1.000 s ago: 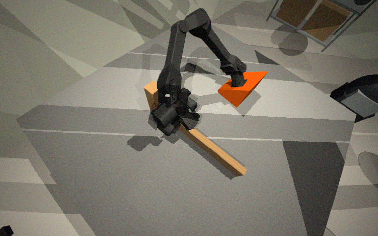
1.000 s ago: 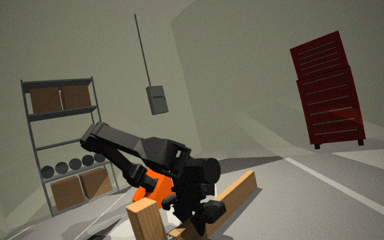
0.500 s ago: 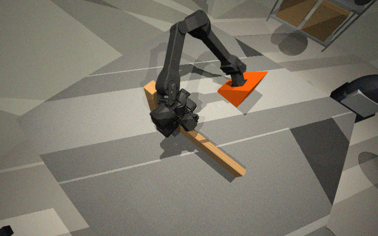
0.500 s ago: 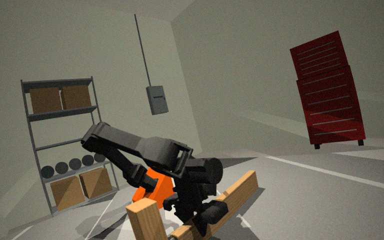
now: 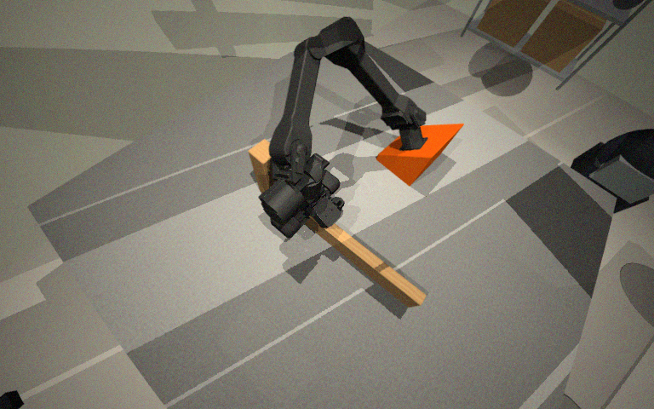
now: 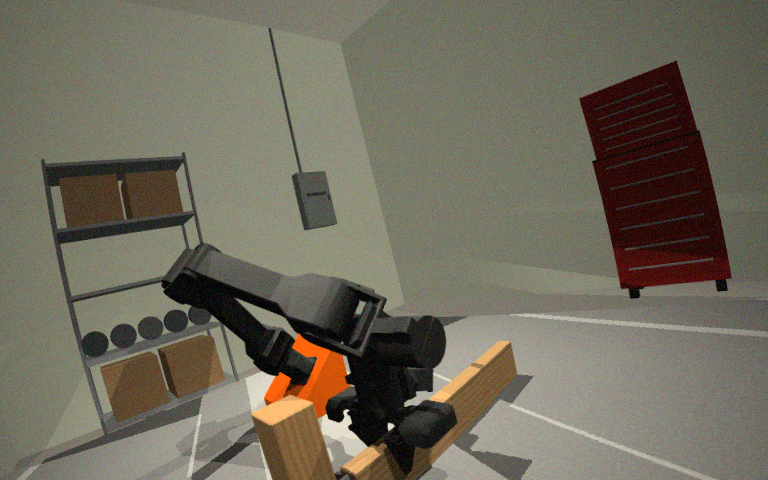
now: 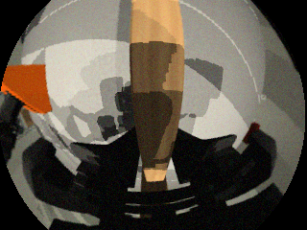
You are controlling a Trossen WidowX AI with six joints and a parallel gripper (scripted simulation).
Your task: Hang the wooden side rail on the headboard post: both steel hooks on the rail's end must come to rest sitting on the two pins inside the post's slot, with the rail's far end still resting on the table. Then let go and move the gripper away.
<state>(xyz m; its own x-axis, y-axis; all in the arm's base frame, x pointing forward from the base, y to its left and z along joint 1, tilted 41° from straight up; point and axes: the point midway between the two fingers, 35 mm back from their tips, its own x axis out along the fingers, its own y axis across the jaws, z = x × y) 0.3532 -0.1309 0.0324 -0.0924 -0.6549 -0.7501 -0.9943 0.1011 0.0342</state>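
Note:
The wooden side rail runs from the headboard post out to the front right, and its far end lies low on the table. The headboard post is a short upright wooden block. My gripper is shut on the rail at its end close beside the post. The arm and gripper body hide the rail's steel hooks and the post's slot and pins.
The arm's orange base stands behind the post. A metal shelf with boxes stands by the wall, a red tool cabinet farther right. A dark object lies beyond the table's right edge.

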